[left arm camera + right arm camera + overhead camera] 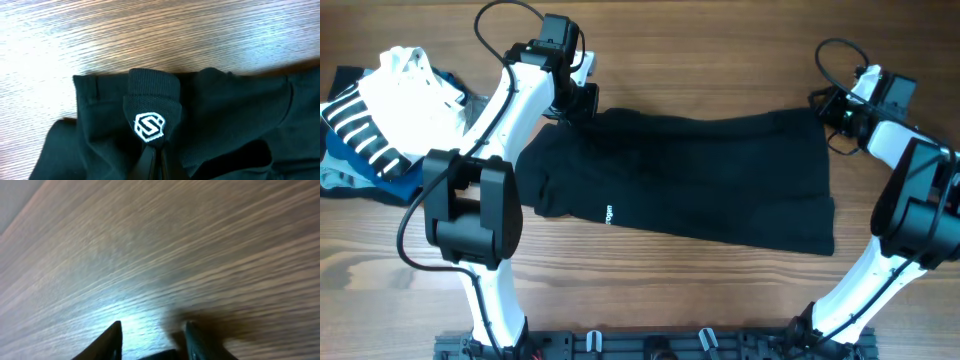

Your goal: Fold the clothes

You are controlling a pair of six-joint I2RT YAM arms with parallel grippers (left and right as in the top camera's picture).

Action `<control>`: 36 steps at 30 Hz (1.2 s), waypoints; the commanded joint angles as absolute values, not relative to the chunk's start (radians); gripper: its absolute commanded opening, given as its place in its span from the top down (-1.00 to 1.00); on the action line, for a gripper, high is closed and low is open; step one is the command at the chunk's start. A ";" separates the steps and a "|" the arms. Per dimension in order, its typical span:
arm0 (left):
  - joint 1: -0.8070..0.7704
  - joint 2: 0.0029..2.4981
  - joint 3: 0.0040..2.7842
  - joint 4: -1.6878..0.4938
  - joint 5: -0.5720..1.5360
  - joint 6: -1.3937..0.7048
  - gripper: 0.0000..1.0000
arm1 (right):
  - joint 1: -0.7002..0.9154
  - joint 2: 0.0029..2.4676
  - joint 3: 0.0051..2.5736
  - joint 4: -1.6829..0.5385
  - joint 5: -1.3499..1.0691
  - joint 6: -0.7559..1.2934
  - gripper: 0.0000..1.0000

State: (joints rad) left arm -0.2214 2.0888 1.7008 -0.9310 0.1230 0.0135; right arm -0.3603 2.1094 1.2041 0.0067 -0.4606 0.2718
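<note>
Black T-shirt [700,180] lay flat on the counter [650,300], spanning the gap between the two sets of fingers. Left fingers [146,165] were clenched on its fabric; the collar [152,85] and white logo patch [149,127] sat bunched just ahead of the tips. Right fingers [114,341] stood parted over bare wood at the shirt's opposite corner, nothing clearly held; a dark sliver sat low between them at the frame edge, couldn't tell if it was hem.

Judged step: secure the second corner before any lift.
- right side looked to be over counter rather than cloth; it needed to come inward until the hem sat squarely between the tips, then close fully on fabric
- tips should brush the counter so they catch every layer, not just the top one
- left side shouldn't pull until both ends were pinched; otherwise the shirt would drag skewed
- lift both ends level, cloth taut between them, then lay the edge over evenly
- risk: the left pinch was on a collar bunch, so it might slip or carry one layer only
- white garment [410,80] lay outboard of the left fingers; best kept clear of it
</note>
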 commanded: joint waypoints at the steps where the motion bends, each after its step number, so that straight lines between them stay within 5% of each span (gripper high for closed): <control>1: -0.222 2.055 1.706 -0.916 0.084 0.019 0.92 | -0.353 2.170 1.174 -0.042 -0.465 0.261 0.49; 3: -0.222 2.055 1.706 -0.905 0.084 0.019 0.92 | -0.357 2.164 1.174 -0.044 -0.465 0.263 0.71; 6: -0.222 2.055 1.706 -0.891 0.084 0.019 0.92 | -0.366 2.156 1.174 -0.065 -0.430 0.264 0.40; 11: -0.222 2.055 1.706 -0.887 0.084 0.019 0.92 | -0.371 2.153 1.174 -0.128 -0.381 0.231 0.48; 16: -0.222 2.055 1.706 -0.886 0.084 0.019 0.92 | -0.341 2.153 1.174 -0.186 -0.397 0.182 0.31; 21: -0.222 2.055 1.706 -0.887 0.084 0.019 0.92 | -0.320 2.152 1.174 -0.192 -0.388 0.180 0.91; 36: -0.222 1.976 1.708 -0.881 -0.002 0.019 0.92 | -0.406 1.754 1.194 -0.384 -0.380 0.242 0.91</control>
